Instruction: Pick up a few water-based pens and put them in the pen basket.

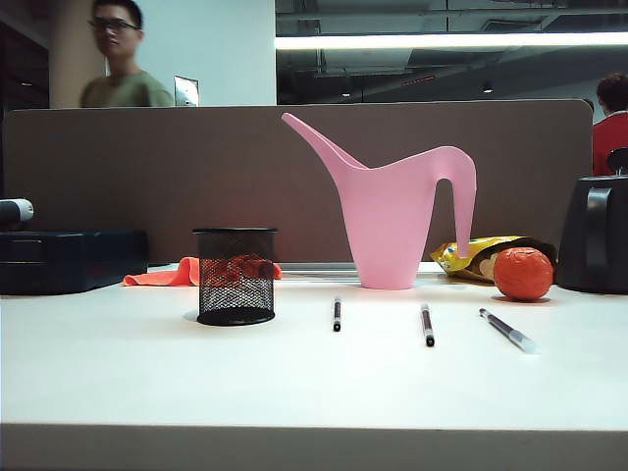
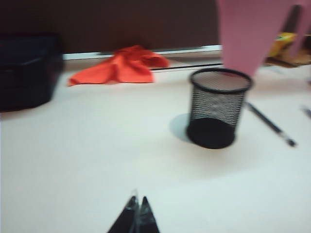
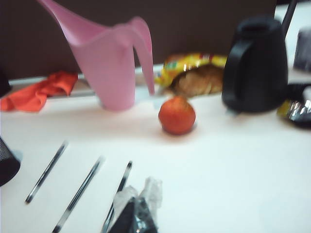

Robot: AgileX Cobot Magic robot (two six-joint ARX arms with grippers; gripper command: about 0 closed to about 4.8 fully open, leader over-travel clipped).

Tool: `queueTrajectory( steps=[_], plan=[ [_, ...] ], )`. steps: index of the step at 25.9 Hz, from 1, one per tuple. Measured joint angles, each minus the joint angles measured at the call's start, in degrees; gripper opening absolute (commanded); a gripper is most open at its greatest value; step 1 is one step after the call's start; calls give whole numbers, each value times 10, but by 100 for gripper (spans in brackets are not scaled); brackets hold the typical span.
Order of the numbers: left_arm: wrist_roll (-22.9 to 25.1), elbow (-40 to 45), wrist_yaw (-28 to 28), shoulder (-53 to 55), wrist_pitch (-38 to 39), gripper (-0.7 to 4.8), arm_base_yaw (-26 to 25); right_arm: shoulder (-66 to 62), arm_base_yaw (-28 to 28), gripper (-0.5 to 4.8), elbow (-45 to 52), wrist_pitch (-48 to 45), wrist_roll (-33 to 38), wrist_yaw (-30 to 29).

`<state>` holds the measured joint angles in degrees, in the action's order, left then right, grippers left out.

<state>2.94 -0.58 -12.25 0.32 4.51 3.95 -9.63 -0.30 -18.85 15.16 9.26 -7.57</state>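
Three water-based pens (image 1: 337, 314) are laid flat and apart on the white table (image 1: 314, 383), thin dark barrels with pale sections; their detail is smeared in both wrist views. The black mesh pen basket (image 1: 235, 276) is stood upright left of them, holding nothing visible. Behind, a pink watering can (image 1: 392, 211) is partly cropped. The left gripper (image 2: 137, 206) and right gripper (image 3: 133, 213) are seen well above the table, jaws pressed together, neither pinching anything.

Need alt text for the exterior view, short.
Three water-based pens lie on a white table right of an upright black mesh pen basket. Behind stand a pink watering can, an orange ball and an orange cloth. No gripper shows.
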Motion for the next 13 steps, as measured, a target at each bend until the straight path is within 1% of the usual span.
queueTrajectory(
  steps=[2, 5, 6, 8, 9, 10, 12, 13],
  plan=[
    [0, 0, -31, 0, 0, -4, 0, -75, 0, -5, -33, 5, 11, -19],
    [0, 0, -43, 0, 2, -4, 0, -181, 1, -3, -79, 8, 14, -50],
    [0, 0, -43, 0, 6, -4, 0, -228, 3, 8, -103, 8, 14, -67],
    [0, 0, -43, 0, 9, -4, 0, -283, 14, 86, -127, 4, 14, -74],
    [0, 0, -43, 0, 9, -4, 0, -309, 24, 139, -137, 5, 14, -75],
    [0, 0, -43, 0, 9, -4, 0, -355, 46, 149, -157, 7, 15, -75],
    [0, 0, -43, 0, 10, -4, 0, -436, 83, 150, -187, -2, 16, -76],
    [0, 0, -43, 0, 10, -4, 0, -454, 91, 157, -191, -5, 16, -76]
  ],
)
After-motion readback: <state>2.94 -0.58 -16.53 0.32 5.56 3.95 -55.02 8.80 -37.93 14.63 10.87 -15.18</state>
